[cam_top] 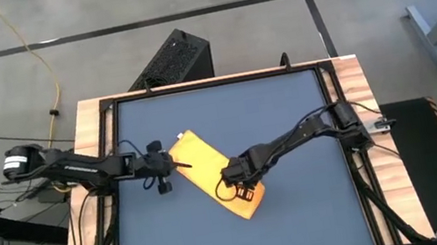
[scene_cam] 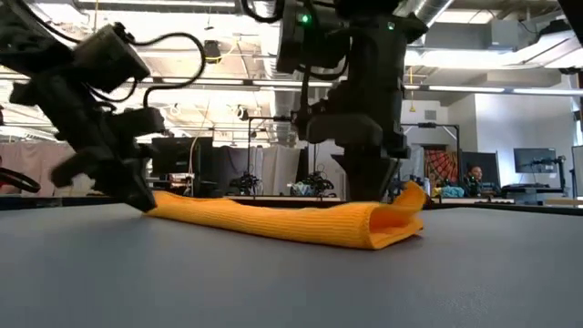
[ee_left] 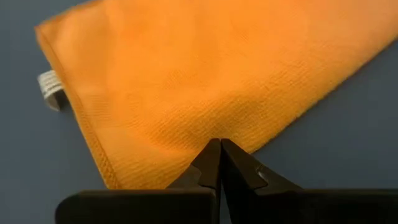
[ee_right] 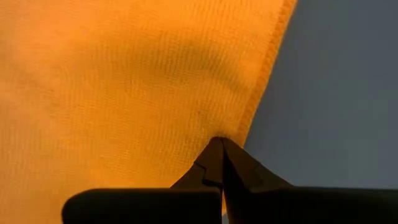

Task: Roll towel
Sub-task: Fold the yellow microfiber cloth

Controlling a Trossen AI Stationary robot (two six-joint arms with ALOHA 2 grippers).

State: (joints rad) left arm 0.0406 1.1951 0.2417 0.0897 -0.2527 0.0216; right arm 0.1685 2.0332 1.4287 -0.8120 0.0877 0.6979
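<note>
**Ana:** Towel [cam_top: 214,174] first. Where is it?

**Ben:** Near the middle of the dark surface [cam_top: 288,111], folded into a long strip that runs on a slant. In the low view the closer end is doubled over into a loose, raised fold; the rest lies flat.

**Ana:** And the arms?

**Ben:** The right end effector [cam_top: 234,176] is down on the strip just above that doubled end. Its wrist view shows the two fingers pressed tip to tip, right at the stitched edge of the cloth. I judge it has a pinch of fabric, though the pinched bit itself is hidden.

**Ana:** The left one?

**Ben:** The left end effector [cam_top: 173,161] sits at the farther end of the strip. Its fingers are also closed together, with their tips at the cloth's edge, so it likely pins or pinches that end. The white tag [ee_left: 51,88] shows beside that end's hem.

**Ana:** So how far along?

**Ben:** Early, I'd say. Folding into a strip looks done, and one end has barely started to turn. Nearly the whole length remains to be rolled.
</note>
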